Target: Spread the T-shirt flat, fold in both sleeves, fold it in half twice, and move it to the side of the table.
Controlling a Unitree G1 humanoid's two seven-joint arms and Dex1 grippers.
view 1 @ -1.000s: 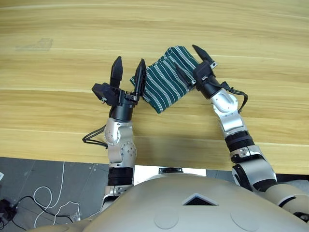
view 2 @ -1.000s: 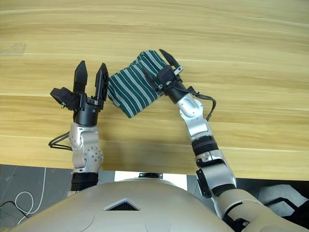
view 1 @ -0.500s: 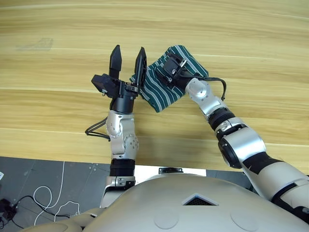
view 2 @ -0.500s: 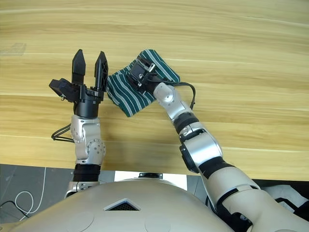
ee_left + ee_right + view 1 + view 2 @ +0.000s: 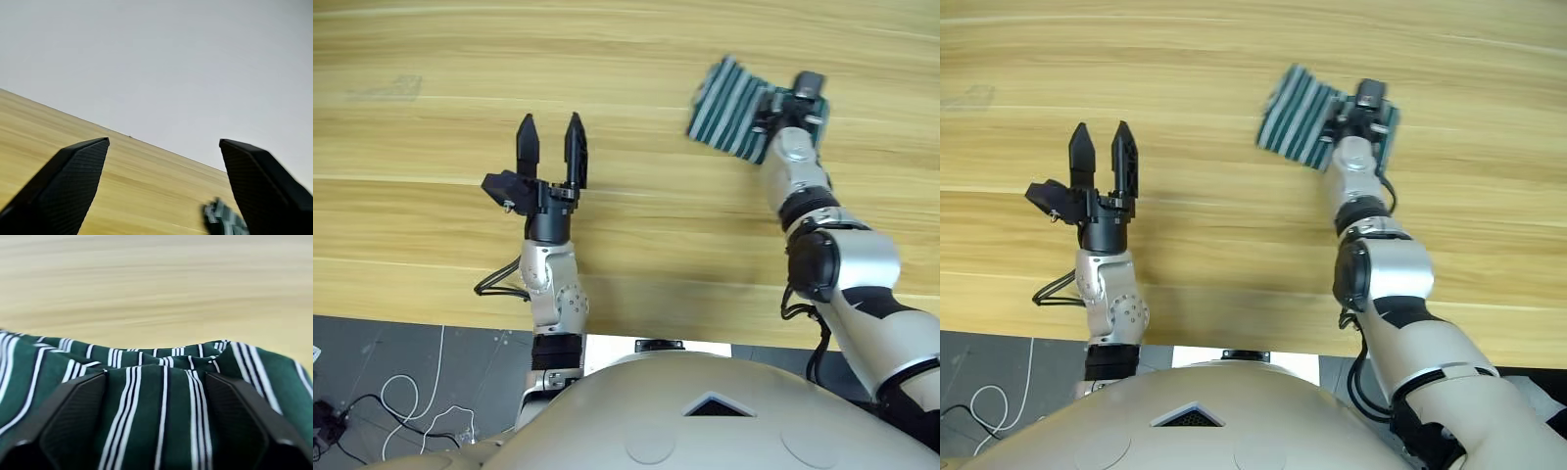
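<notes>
Right gripper [image 5: 155,377] spread-fingered atop folded T-shirt [image 5: 724,103] on wooden table [image 5: 607,59]; left gripper [image 5: 550,122] released, well apart.

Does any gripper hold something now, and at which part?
The right gripper sits on the folded T-shirt at its right end; whether it clamps the cloth or only presses it cannot be told. The left gripper is open and empty.

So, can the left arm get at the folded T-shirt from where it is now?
Probably not easily. The T-shirt lies far over on the robot's right side, with the right pincer on it. The left pincer stands open, well apart; only bare table lies between them.
</notes>
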